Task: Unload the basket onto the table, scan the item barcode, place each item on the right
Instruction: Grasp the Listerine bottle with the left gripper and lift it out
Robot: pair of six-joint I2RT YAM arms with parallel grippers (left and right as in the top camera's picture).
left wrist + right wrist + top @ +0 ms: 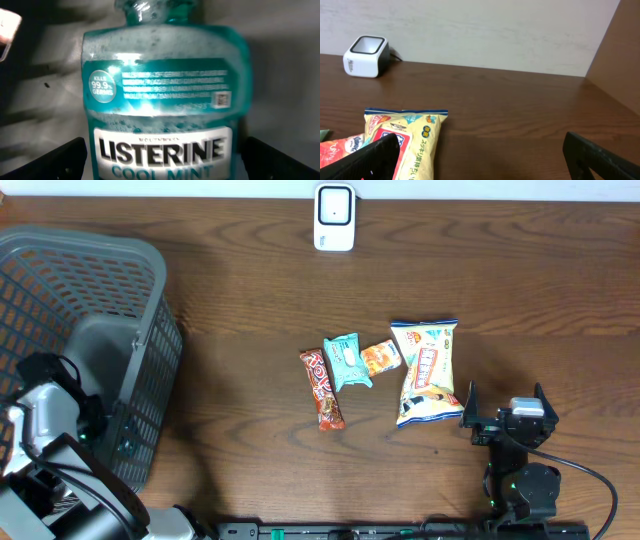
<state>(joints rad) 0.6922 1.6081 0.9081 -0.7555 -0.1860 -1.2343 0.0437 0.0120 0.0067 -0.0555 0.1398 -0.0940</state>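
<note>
Nearest, on the left, the left gripper (165, 167) hangs inside the basket (150, 330) with its fingers spread wide either side of a mouthwash bottle (165, 100). The bottle lies flat on the basket floor, label up, and nothing pinches it yet. It looks like the item to scan, and the wide stance suits its broad body.

Near right, the right gripper (505, 402) is also spread and empty, well above the table (250, 280) just beside a snack bag (427, 370), probably parked out of the way.

In the middle lie a chocolate bar (322, 388), a teal pack (347, 360) and an orange pack (380, 357), close together.

At the far edge stands the scanner (334, 217), window facing up, well apart from the basket. The table is dark wood grain, and a pale wall (470, 30) rises behind it.
</note>
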